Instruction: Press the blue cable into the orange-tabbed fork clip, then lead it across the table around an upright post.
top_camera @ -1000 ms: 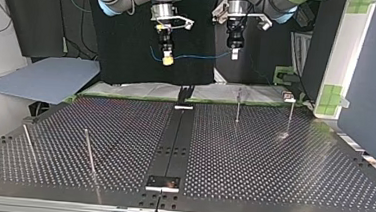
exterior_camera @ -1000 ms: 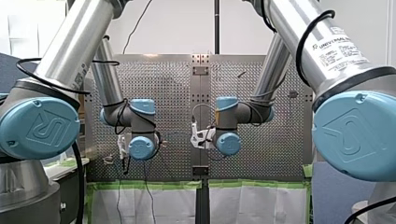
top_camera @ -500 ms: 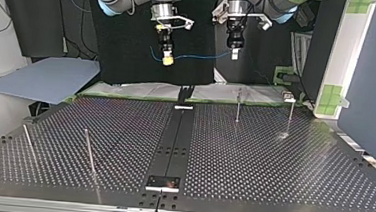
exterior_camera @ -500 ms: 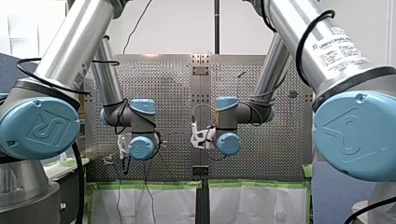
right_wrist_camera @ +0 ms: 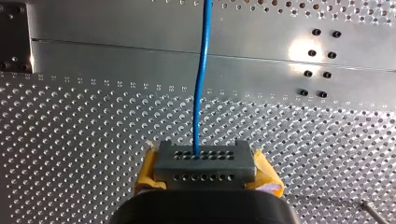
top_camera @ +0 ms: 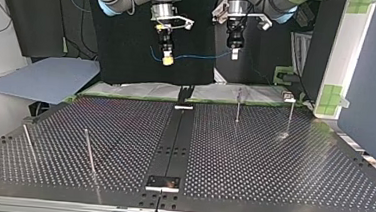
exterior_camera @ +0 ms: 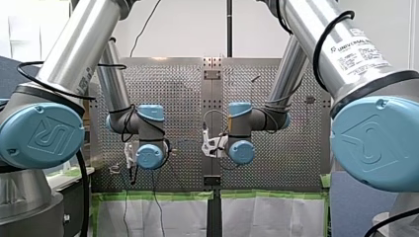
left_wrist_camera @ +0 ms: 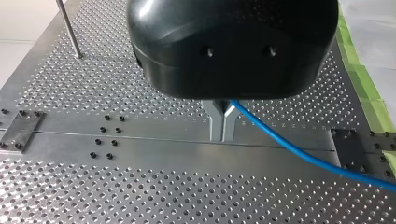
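**A:** What do we meet first, nearest the camera across the table?

**B:** The table (top_camera: 281, 182) itself. At about 9 o'clock on it stands a near post (top_camera: 89, 150). Further off, at about 1 o'clock, a far post (top_camera: 238, 107) stands upright. We take both as candidates for the wrap.

**A:** And the orange-tabbed fork clip?

**B:** We cannot pick it out for certain in any view. With the cable off the table, we judge neither step is done.

**A:** Where is the blue cable, then?

**B:** Beyond the posts, high above the table's far edge. The blue cable (top_camera: 199, 56) hangs in a shallow span between our two grippers and touches nothing below.

**A:** How do we hold it?

**B:** Our right gripper (top_camera: 167, 60), yellow-padded, is clamped on it near one end, and a short tail curls out toward 9 o'clock. Our left gripper (top_camera: 234, 53) pinches it too. In the left wrist view its metal fingers (left_wrist_camera: 216, 123) stand together, and the cable leaves them toward 4 o'clock.

**A:** Why two grips, and so high?

**B:** We judge that a span gripped at both ends is straight enough to lower into a fork's slot. The height should let it clear the posts on the way.
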